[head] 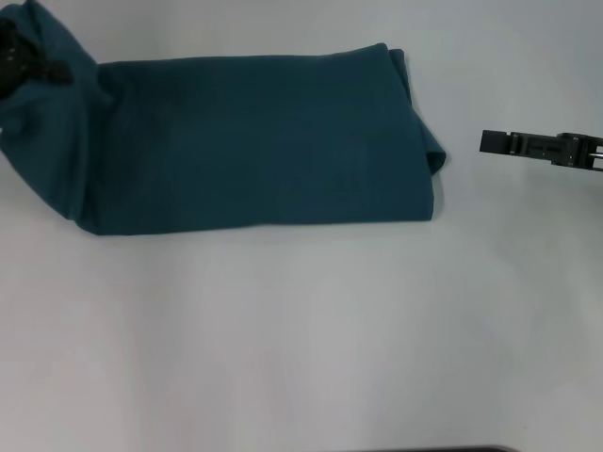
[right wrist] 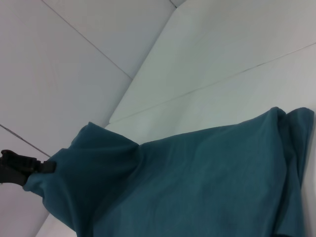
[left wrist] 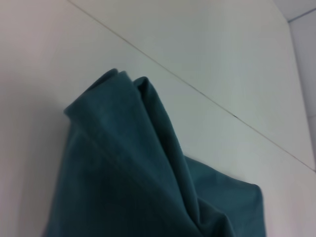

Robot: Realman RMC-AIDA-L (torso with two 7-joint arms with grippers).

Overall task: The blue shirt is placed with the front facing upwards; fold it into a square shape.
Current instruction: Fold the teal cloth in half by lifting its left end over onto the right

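Note:
The blue shirt lies across the far half of the white table as a long folded band, plain teal side up, no lettering showing. Its left end is raised and bunched around my left gripper, which is shut on the cloth at the far left. The right wrist view shows that gripper pinching the lifted corner of the shirt. In the left wrist view the held fabric hangs in folds. My right gripper hovers just off the shirt's right end, apart from it and holding nothing.
Bare white table spreads in front of the shirt toward me. A thin seam line runs across the tabletop beyond the cloth. A dark strip marks the near table edge.

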